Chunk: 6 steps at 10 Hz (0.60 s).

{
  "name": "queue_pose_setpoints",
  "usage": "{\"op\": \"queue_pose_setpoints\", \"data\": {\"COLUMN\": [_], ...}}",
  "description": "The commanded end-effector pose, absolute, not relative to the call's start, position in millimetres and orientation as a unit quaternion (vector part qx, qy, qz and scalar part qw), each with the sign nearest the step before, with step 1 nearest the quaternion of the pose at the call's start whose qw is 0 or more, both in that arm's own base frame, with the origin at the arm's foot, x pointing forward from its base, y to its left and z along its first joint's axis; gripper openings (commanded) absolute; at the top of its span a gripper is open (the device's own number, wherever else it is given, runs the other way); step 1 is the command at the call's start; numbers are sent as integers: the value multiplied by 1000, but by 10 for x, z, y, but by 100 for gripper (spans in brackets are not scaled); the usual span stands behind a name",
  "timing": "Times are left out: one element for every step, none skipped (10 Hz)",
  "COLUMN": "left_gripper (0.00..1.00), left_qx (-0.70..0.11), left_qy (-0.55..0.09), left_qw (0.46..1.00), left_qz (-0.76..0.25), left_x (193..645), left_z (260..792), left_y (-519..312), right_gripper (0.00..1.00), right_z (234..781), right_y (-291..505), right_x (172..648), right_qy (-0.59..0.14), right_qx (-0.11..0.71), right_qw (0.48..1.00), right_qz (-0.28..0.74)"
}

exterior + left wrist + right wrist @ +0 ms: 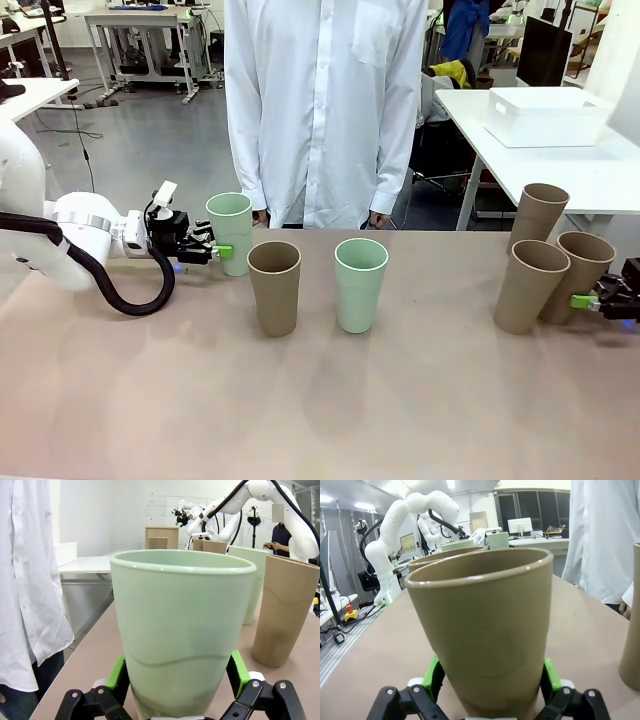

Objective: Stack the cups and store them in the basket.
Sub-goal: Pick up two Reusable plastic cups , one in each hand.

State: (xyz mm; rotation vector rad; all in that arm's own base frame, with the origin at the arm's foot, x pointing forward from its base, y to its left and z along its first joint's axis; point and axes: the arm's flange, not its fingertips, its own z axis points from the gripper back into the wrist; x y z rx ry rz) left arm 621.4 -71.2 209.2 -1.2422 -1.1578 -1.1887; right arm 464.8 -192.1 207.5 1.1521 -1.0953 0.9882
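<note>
At the tabletop's left end, a mint green cup is straddled by the left gripper's fully open jaws, and nothing is gripped. A tan cup is flanked by the right gripper's jaws; they are fully open. The pads should be centred before squeezing. The basket is set on a far table.

The mint cup and tan cup look smooth, matt; the basket is smooth white plastic; the table top is smooth, dull-sheened; the shirt is white cloth.
</note>
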Motion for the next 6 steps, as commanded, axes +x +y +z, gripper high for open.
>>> {"op": "queue_pose_setpoints", "data": {"left_gripper": [100,100,100,100,100,100], "left_qx": [-514,-515,-516,-518,-519,-521], "left_qy": [-488,-485,-484,-483,-482,-484], "left_qw": [515,516,516,515,515,513], "left_qz": [-482,-483,-483,-482,-482,-481], "left_x": [6185,6183,6190,6192,6186,6173], "left_z": [2108,2107,2108,2112,2121,2135], "left_y": [-818,-847,-881,-913,-940,-963], "right_gripper": [100,100,100,100,100,100], "right_z": [2178,2189,2199,2214,2228,2242], "right_y": [-1825,-1836,-1850,-1857,-1849,-1836], "right_x": [4612,4592,4566,4552,4549,4546], "right_qy": [-463,-463,-465,-465,-464,-461], "right_qx": [493,494,495,497,498,501], "right_qw": [603,603,603,604,604,603], "right_qz": [423,422,419,415,414,416]}}
